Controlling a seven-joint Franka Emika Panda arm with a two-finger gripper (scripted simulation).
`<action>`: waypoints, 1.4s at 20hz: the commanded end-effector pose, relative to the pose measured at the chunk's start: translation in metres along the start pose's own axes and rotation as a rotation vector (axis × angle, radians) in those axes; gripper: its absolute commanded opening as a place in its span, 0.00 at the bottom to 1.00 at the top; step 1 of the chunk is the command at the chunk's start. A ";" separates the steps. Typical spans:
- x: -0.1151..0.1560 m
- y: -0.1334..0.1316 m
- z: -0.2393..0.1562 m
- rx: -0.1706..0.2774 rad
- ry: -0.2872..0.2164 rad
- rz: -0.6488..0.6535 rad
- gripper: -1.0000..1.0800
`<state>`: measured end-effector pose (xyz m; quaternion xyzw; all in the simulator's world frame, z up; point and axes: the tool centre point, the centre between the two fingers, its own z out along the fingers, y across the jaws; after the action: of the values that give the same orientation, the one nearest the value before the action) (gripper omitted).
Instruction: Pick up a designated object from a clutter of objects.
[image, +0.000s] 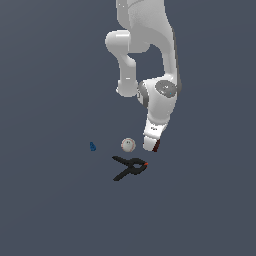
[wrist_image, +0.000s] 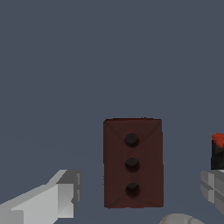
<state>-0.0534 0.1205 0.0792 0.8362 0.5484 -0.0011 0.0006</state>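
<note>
The designated object, a dark red-brown brick (wrist_image: 132, 162) with three dark holes, lies on the floor between my fingers. My gripper (wrist_image: 140, 184) is open and straddles it, with a gap on each side between the brick and the grey fingers (wrist_image: 59, 197). In the exterior view the gripper (image: 151, 146) is low over the floor and hides most of the brick (image: 157, 146), which shows only as a red sliver. The rest of the clutter of objects is the white ball (image: 128, 145), the black clamp (image: 129, 167) with an orange-red tip and the tiny blue piece (image: 92, 146).
The ball (wrist_image: 179, 218) and the clamp's orange-red tip (wrist_image: 218, 151) show at the edge of the wrist view, close to the brick. The arm's white links (image: 150, 55) rise above the hand. The floor is plain dark grey.
</note>
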 end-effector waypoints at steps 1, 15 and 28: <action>0.001 -0.002 0.002 0.000 0.002 -0.014 0.96; 0.001 -0.003 0.039 0.000 0.002 -0.014 0.96; 0.001 -0.002 0.052 0.000 0.002 -0.015 0.00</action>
<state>-0.0549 0.1215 0.0277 0.8322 0.5545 0.0003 0.0004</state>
